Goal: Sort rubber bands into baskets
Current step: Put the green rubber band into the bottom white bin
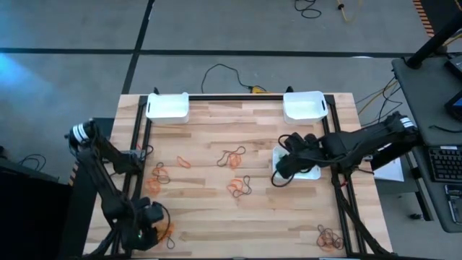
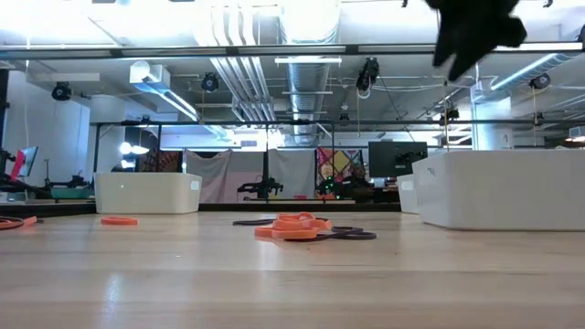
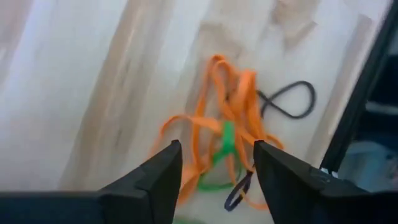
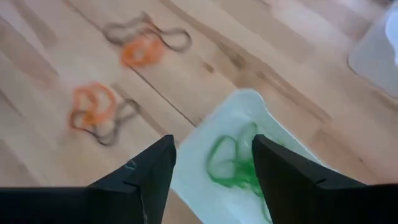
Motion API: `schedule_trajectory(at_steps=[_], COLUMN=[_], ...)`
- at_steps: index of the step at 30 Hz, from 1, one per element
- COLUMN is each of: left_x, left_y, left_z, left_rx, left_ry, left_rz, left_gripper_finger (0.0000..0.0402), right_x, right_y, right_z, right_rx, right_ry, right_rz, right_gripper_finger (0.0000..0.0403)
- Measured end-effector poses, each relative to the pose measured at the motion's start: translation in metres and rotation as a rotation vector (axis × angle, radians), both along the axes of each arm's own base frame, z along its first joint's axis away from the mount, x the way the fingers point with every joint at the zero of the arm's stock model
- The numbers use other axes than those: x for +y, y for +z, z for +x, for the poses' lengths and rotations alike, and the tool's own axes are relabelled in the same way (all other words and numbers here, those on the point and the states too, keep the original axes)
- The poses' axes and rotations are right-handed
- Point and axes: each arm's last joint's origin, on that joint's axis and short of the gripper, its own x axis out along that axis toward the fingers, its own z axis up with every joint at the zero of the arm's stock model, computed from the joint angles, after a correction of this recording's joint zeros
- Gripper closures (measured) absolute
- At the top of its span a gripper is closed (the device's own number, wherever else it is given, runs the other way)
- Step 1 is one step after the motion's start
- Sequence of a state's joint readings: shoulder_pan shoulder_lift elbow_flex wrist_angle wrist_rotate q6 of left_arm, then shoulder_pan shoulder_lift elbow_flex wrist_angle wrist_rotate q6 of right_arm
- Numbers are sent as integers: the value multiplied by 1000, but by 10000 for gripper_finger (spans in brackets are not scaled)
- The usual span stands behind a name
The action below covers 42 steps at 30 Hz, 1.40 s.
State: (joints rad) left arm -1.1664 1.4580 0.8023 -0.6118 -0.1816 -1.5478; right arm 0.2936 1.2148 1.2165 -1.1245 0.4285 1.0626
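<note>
The left gripper (image 3: 214,180) hovered at the table's (image 1: 216,130) near-left corner, fingers half open above a tangle of orange, green and dark rubber bands (image 3: 233,134), gripping none. The right gripper (image 4: 214,180) hung with jaws apart over the third basket (image 4: 249,112), green bands (image 4: 233,163) lying inside directly below.

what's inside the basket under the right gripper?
Green rubber bands lie in the basket below the right gripper, whose jaws stand open with nothing between them. From overhead, the arm covers most of that basket, so the rest of its floor stays hidden.
</note>
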Motion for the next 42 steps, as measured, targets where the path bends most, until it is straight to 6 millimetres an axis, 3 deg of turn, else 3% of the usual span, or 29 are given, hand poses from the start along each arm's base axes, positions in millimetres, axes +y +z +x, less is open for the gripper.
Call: schedule_trajectory(at_steps=[7,16,21,25,32,42], left_x=[2,-6,-5,-1,28,98], left_y=[-14,-11,-5,15,39,40], left_z=[-1,3,2,4,22,96], left_rx=[-8,-69,-42,-57,-120,-328], left_ry=[-119,-156,-139,-131,-91,9], left_rz=[89,3,-14,-24,-38,75], left_gripper_finger=[279,392,399,401,401,401], right_x=[16,21,21,21,23,37], right_y=[17,15,15,16,19,18], right_z=[6,10,10,10,16,45], right_rx=[-61,-31,-29,-34,-83,-254], right_ry=[43,71,79,80,144,374], right_rz=[-21,-40,-44,-43,-73,-216], right_gripper_finger=[202,202,202,202,202,202])
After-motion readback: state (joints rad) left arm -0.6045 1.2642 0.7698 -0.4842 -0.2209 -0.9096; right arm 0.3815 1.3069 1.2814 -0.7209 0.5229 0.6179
